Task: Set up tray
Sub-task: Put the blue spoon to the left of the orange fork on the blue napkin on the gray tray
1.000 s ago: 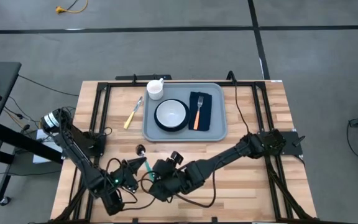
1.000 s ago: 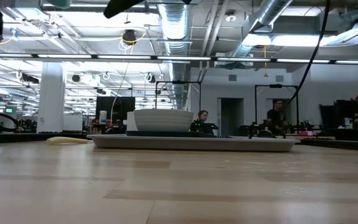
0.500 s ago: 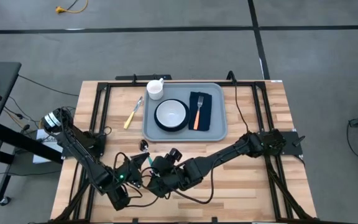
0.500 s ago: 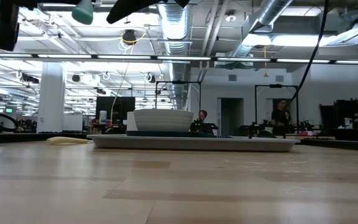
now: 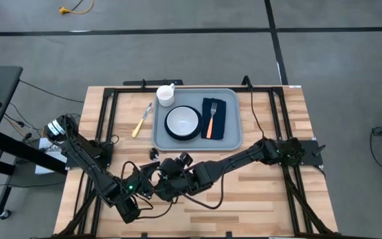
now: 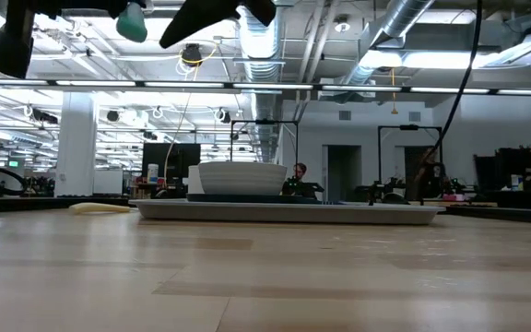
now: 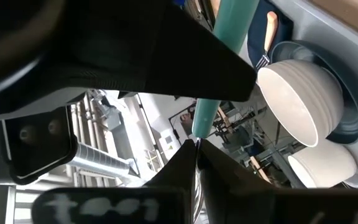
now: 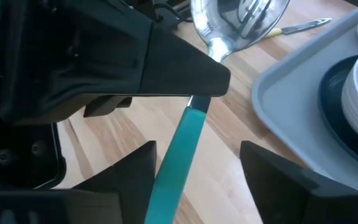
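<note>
Teal-handled spoon (image 8: 180, 155) hangs in mid-air over the near part of the wooden bench (image 5: 270, 199), between the two arms. The left gripper (image 5: 140, 187) has its jaws closed on the spoon near where handle meets bowl. The right gripper (image 5: 165, 188) sits just beside it, jaws spread wide on either side of the handle and not yet clamped. The step in hand looks like a handover of the spoon from left to right. The grey-blue tray (image 5: 234, 141) lies at the far middle of the bench, already carrying a white bowl (image 5: 182, 121) on a dark plate and a fork (image 5: 211, 121) on a navy napkin (image 5: 221, 113). A yellow-handled knife (image 5: 140, 122) remains outside the tray, and a white mug (image 5: 166, 94) sits on the tray. Next, the right jaws would need to close firmly on the handle before the left lets go.
</note>
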Motion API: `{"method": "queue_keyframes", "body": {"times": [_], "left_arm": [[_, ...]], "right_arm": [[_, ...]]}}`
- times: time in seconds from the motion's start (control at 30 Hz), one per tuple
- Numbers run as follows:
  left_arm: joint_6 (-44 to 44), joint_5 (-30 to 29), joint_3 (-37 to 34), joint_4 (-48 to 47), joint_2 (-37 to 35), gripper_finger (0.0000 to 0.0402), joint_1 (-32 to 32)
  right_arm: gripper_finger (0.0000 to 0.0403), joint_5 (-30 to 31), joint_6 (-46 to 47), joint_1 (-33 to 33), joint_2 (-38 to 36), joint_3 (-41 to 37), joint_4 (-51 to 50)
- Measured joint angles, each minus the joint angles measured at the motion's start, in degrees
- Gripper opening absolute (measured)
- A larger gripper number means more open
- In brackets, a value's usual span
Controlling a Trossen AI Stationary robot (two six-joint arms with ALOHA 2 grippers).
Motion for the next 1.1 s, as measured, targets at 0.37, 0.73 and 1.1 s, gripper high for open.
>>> {"method": "queue_keyframes", "body": {"times": [0.37, 0.73, 1.1], "left_arm": [[-1.44, 0.50, 0.00, -0.02, 0.00, 0.0000, 0.00], [-2.00, 1.29, 0.00, -0.22, 0.00, 0.0000, -0.07], [-8.15, 6.08, 0.00, -0.05, -0.07, 0.0007, -0.28]], "right_arm": [[0.0088, 0.07, -0.01, 0.17, 0.00, 0.00, 0.97], [0.0029, -0.17, 0.12, 0.13, -0.02, 0.00, 0.45], [0.0031, -1.03, 0.49, 0.15, -0.02, -0.09, -0.52]]}}
